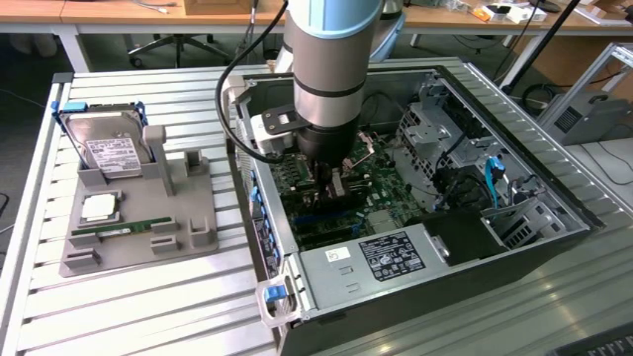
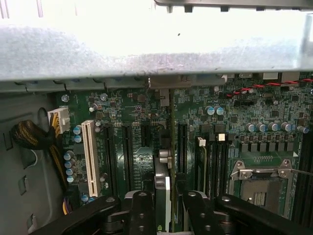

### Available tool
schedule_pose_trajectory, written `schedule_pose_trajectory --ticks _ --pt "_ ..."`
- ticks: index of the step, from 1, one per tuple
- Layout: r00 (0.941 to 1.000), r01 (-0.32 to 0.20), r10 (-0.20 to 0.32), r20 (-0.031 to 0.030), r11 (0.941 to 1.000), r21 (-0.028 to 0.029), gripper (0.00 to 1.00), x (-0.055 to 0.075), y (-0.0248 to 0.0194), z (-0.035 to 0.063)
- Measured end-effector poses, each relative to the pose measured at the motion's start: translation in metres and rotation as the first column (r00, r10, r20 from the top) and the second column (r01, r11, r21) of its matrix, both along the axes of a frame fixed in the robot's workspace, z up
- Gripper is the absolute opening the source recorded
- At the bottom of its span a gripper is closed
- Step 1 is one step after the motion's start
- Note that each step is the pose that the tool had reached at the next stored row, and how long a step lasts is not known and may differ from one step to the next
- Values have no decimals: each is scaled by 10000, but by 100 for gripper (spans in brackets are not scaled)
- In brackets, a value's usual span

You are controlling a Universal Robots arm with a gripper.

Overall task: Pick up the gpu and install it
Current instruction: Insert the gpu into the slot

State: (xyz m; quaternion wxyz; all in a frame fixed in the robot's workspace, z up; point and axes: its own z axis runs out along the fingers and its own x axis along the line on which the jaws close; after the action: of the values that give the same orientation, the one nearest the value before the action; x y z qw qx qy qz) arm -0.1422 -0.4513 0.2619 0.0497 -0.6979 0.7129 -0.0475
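Slatted aluminium workbench (image 1: 148, 311) carries two main items: an open desktop PC case (image 1: 514, 282) lying on its side toward the exterior view's right edge, and a grey parts fixture (image 1: 183, 211) near the exterior view's left edge.

Arm (image 1: 331, 67) reaches straight down into the case, over the middle of the motherboard (image 1: 381, 196).

Fixture holds a hard drive (image 1: 111, 152) standing at its far end, a CPU (image 1: 99, 209) lying flat mid-way, and a green memory stick (image 1: 124, 228) along its near edge. No card left on the fixture.

Wrist view: gripper (image 2: 164, 208) is clamped on the gpu (image 2: 166, 161), which is held edge-on between the two black fingers (image 2: 139, 210), running away from the camera along the board. Card hangs just above the dark expansion slots, beside the white PCI slot (image 2: 89, 156). Cannot tell whether its edge connector is touching a slot yet. Empty CPU socket (image 2: 259, 188) sits to one side, near the DIMM slots.

Risks, judged from here:
- Card edge slightly off the slot line: pressing down would jam it on the slot wall or board components.
- Metal bracket end catching the case's rear wall: card would tilt in the grip.
- Narrow hold on a thin card: any side load could let it pivot or slip.
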Motion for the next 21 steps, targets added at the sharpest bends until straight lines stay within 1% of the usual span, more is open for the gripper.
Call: schedule_pose_trajectory --ticks 5,13,21 --pt "9998 -184 184 0 9998 -6 27 0 0 -1" --pt "9998 -208 208 0 9998 -33 27 0 -5 -2" --pt "9998 -208 208 -1 9998 -43 27 0 -33 -2"
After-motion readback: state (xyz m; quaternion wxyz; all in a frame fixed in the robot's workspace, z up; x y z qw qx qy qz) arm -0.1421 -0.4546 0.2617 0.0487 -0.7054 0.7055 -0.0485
